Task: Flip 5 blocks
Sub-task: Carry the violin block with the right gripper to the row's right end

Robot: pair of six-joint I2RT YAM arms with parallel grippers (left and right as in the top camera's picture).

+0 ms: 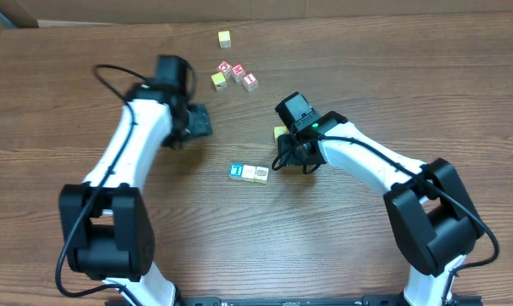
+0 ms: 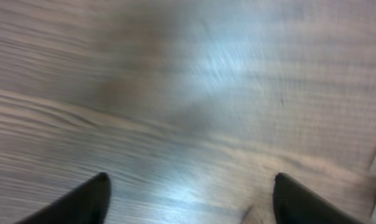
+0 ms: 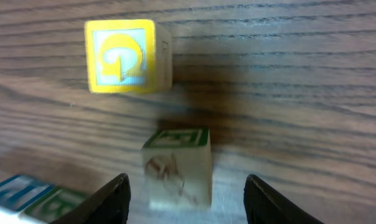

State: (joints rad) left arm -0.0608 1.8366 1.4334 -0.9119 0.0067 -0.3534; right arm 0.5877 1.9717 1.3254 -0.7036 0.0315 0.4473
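Sitting untouched within the parted right gripper [image 3: 187, 190] is a green-topped block [image 3: 177, 168].

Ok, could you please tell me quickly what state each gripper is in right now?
Left gripper: open, nothing between its fingers.
Right gripper: open, astride a green-topped block, not gripping it.

The top camera looks straight down from high up and sees the whole table [image 1: 256, 221]. The left wrist camera looks down at bare wood from very close, and its picture is blurry. The right wrist camera sits low and close, looking past its fingers [image 3: 110, 199]. It and the top camera both see the yellow block [image 3: 121, 56] and the blue block [image 1: 237, 171].
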